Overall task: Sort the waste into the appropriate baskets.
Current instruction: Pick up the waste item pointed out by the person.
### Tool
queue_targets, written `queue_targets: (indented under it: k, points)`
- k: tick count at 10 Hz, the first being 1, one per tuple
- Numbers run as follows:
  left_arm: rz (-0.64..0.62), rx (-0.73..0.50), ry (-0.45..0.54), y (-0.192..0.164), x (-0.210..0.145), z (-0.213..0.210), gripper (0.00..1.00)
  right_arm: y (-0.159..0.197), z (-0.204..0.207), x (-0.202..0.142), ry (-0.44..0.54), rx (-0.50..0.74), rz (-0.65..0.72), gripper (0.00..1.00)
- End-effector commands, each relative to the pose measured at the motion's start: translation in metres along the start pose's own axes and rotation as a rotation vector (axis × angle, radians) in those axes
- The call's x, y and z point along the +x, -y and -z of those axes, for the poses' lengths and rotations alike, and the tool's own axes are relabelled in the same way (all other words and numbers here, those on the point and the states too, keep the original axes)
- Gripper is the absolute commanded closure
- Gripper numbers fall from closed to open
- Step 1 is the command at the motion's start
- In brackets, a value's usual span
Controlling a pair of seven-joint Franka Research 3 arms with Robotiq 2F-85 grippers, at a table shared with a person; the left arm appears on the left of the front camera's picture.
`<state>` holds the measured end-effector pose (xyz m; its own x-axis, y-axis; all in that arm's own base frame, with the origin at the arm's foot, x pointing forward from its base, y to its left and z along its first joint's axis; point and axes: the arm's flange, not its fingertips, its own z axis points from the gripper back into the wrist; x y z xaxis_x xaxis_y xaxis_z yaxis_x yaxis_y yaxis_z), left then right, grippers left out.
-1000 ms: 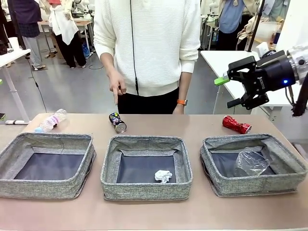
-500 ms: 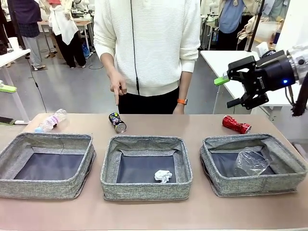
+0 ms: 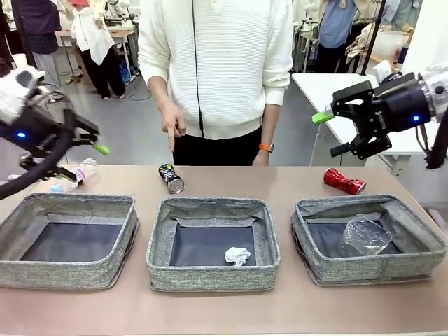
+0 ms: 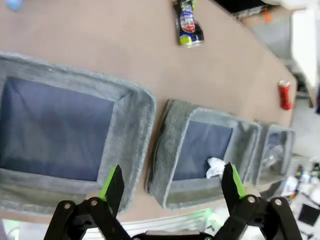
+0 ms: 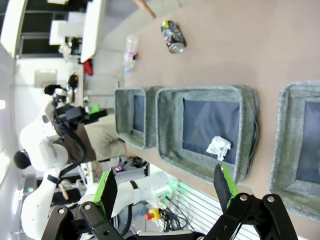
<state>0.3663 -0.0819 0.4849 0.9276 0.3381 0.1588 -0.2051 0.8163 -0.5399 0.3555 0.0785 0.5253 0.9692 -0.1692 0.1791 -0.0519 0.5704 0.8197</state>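
Three baskets: middle basket [image 3: 210,276] holds one paper ball [image 3: 237,255], right basket [image 3: 371,269] one cup [image 3: 364,236], left basket [image 3: 66,273]. Two cans on table [image 3: 280,182]: red can [image 3: 343,181], dark can [image 3: 171,178]. One bottle [image 5: 131,50]. Left gripper [image 4: 172,177], right gripper [image 3: 329,133]: fingers apart.

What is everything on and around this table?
table: one, brown, under everything
baskets: three, grey, in a row: left basket, middle basket, right basket
paper ball: one, white, in middle basket
plastic cup: one, clear, in right basket
red can: one, crushed, behind right basket
dark can: one, printed, behind middle basket
bottle: one, clear, blue-capped, behind left basket
person: one, white sweater, far side, hand over dark can
left gripper: one, black, open, raised far left
right gripper: one, black, open, raised far right
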Motion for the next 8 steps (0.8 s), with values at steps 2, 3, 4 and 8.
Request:
queue_targets:
  k: [2, 3, 4, 8]
  points:
    - [-0.046, -0.04, 0.045, -0.02, 0.008, -0.02, 0.0, -0.004, -0.002, 0.0, -0.002, -0.011, 0.015, 0.0]
    - [-0.046, -0.04, 0.045, -0.02, 0.008, -0.02, 0.0, -0.004, -0.002, 0.0, -0.002, -0.011, 0.015, 0.0]
    - [-0.046, -0.04, 0.045, -0.02, 0.008, -0.02, 0.0, -0.004, -0.002, 0.0, -0.002, -0.011, 0.015, 0.0]
    - [-0.056, 0.021, -0.003, 0.044, 0.033, -0.022, 0.0, -0.004, -0.002, 0.0, -0.002, -0.011, 0.015, 0.0]
